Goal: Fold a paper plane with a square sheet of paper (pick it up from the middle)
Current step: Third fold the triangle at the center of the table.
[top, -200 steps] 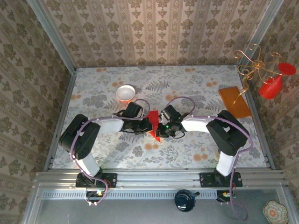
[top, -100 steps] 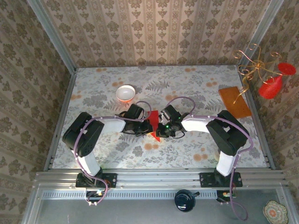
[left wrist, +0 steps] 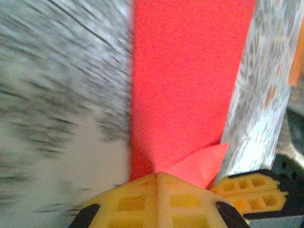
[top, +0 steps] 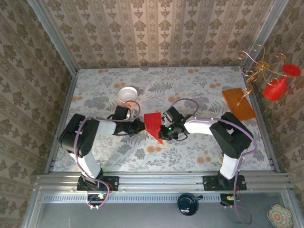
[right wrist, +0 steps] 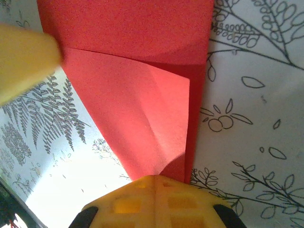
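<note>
Folded red sheet (top: pixel 153 122) between left gripper (left wrist: pixel 158 176) and right gripper (right wrist: pixel 154 180)

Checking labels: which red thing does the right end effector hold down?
The folded paper mid-table, held down by the right gripper only; the red ornaments hang far right, untouched.

Noted small white bowl (top: pixel 127 94) left of centre on floral table (top: pixel 199 156). At right edge, orange-brown board (top: pixel 238 105), gold wire stand (top: pixel 256 66) rising over it.
</note>
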